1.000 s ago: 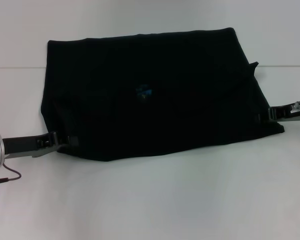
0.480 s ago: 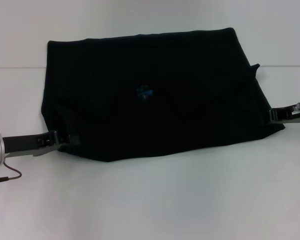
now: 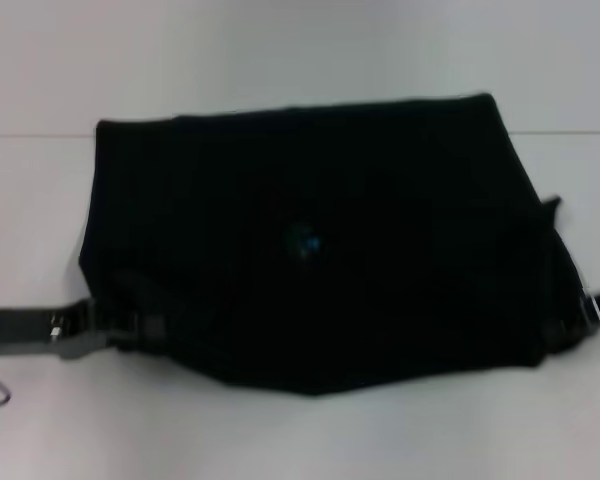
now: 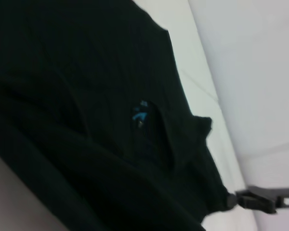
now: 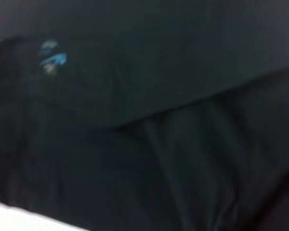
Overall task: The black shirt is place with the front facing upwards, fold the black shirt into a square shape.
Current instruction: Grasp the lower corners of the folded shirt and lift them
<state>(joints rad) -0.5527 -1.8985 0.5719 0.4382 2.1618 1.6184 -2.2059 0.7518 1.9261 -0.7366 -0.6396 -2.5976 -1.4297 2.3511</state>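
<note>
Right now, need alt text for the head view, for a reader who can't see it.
A partly folded black shirt lies on a white table, its small blue neck label showing near the middle. The left gripper is at the shirt's near left corner and the right gripper at its near right edge.

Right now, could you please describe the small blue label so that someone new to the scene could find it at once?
On the white table lies the black shirt, partly folded, with the left gripper and right gripper at its near corners. Near the cloth's middle sits the blue label, the only coloured spot on the otherwise plain black fabric.
</note>
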